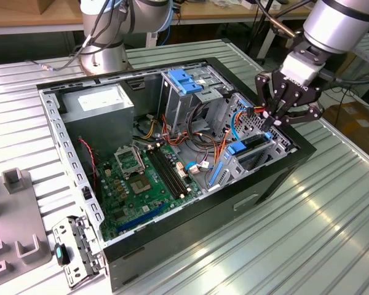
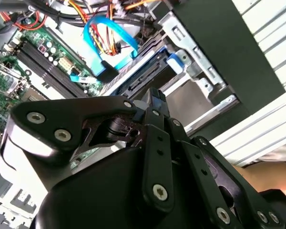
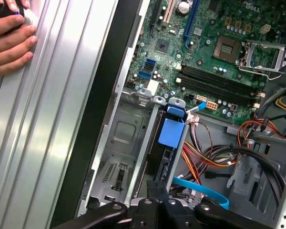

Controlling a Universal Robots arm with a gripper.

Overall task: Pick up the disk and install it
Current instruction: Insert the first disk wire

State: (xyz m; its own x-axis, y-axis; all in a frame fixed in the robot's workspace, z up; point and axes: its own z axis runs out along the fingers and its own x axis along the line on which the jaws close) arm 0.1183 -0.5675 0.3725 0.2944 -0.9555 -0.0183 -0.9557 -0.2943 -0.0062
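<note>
1. Count the pick-up as done. Your disk is inside the case, standing on edge in the bay along the wall at the exterior view's right. The blue carrier shows along its top.
2. Your gripper hangs right over that bay. In both wrist views its fingertips are drawn together at the disk's end with nothing seen between them. You cannot tell from here whether they touch the disk or stop just short.
3. The install looks close to finished, as the disk lies deep in the slot. Whether it is fully seated or latched is hidden.
4. The blue cable loops just beside the bay. You cannot tell whether it is plugged into the disk.
5. A hand rests on the table outside the case.
</note>
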